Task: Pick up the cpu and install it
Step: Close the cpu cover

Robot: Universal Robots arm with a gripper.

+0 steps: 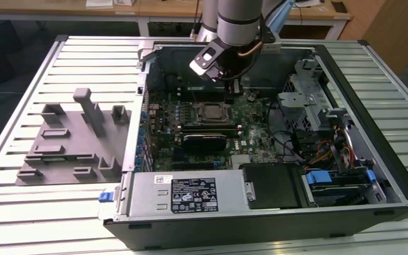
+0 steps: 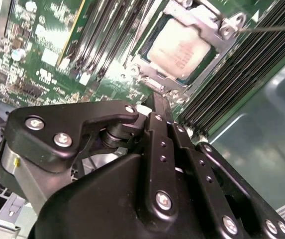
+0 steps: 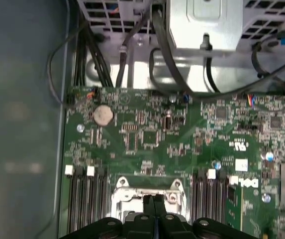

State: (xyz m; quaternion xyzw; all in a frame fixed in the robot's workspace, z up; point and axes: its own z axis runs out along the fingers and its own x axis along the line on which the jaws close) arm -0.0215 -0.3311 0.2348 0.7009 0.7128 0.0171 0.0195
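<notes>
Task state: the cpu (image 2: 179, 50) lies flat in the socket (image 2: 217, 22) on the motherboard (image 3: 147, 139), silver top up. Pick-up and placement read as done.
Left to do: a metal frame borders the cpu on the socket. Whether it is latched cannot be told, so locking may remain.
Gripper: the gripper (image 3: 154, 201) hangs over the socket's edge, near the cpu. Its fingers are pressed together with nothing between them, and it has no hold on the cpu.
Arm: it reaches down into the case (image 1: 261, 228) from the far side of the exterior view.
Case: it lies on its side on the table (image 1: 19, 95), open upward.
Case contents: the motherboard covers the floor. The power supply (image 1: 183, 194) runs along the near wall. A metal cage (image 1: 299, 98) and the cables (image 1: 317, 151) sit at the exterior view's right.
Socket contents: the cpu, one piece, centred within the frame.
Board near socket: memory slots (image 2: 251, 74) flank the socket on both sides. A coin cell (image 3: 102, 114) sits well apart from it.
Fixture: the grey fixture (image 1: 69, 149) rests on the table outside the case, at the exterior view's left, well apart from the gripper.
</notes>
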